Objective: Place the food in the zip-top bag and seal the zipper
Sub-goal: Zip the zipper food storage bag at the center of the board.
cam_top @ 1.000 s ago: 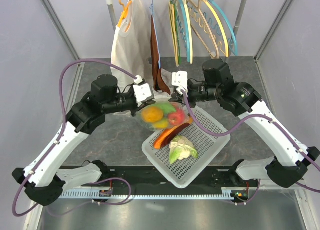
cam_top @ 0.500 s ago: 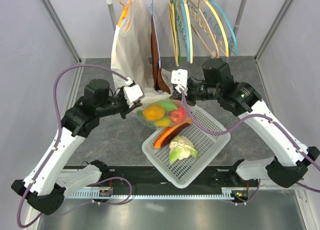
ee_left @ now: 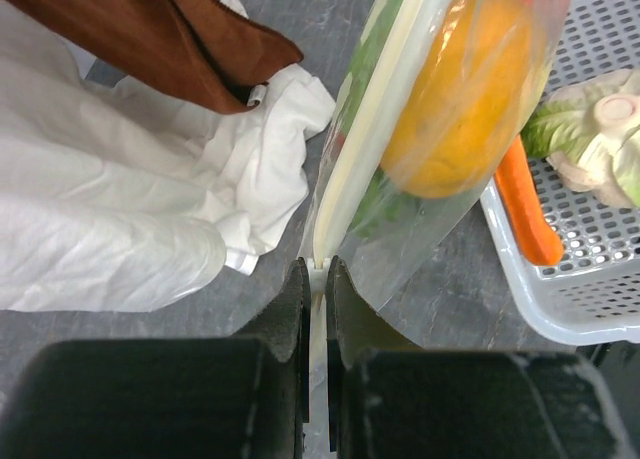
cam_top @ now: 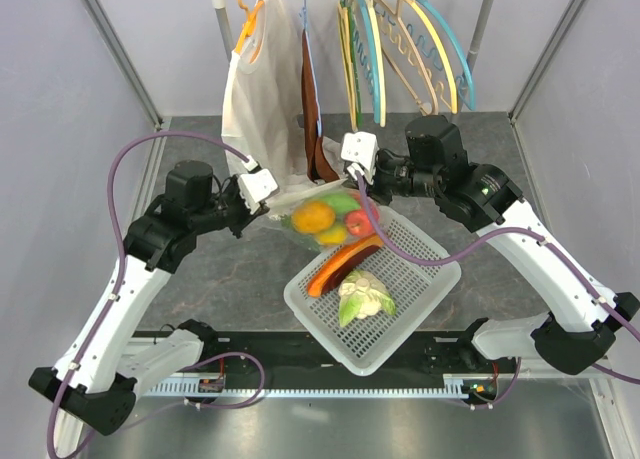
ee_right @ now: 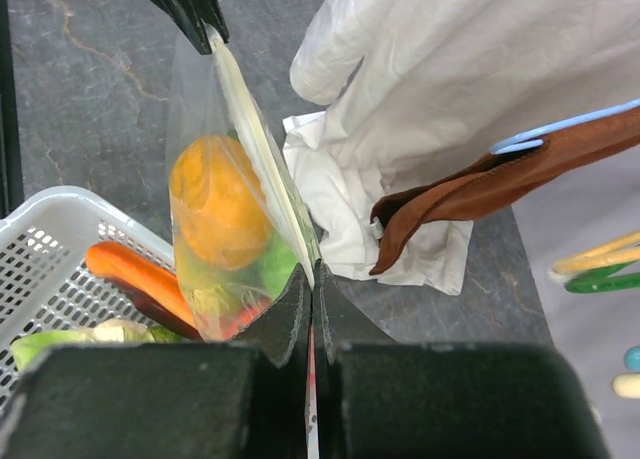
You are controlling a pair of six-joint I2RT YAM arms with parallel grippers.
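Note:
The clear zip-top bag (cam_top: 322,219) hangs between my two grippers above the table, left of the basket. It holds an orange pepper (cam_top: 312,217), green pieces and a red apple (cam_top: 357,222). My left gripper (cam_top: 274,203) is shut on the pale zipper strip (ee_left: 358,129) at the bag's left end (ee_left: 317,269). My right gripper (cam_top: 361,186) is shut on the bag's right end (ee_right: 312,275). The zipper runs taut between them (ee_right: 262,149). A cauliflower (cam_top: 363,297) and a long orange piece (cam_top: 338,266) lie in the basket.
The white lattice basket (cam_top: 420,279) stands at the front centre, just right of the bag. A white garment (cam_top: 258,99) and a brown cloth (cam_top: 312,109) hang from the rail behind and pile on the table (ee_left: 150,189). Hangers (cam_top: 400,49) hang at the back right.
My left gripper has moved leftward along the bag's top edge, away from my right gripper. The bag has dropped at its left end and now hangs stretched between the two grippers.

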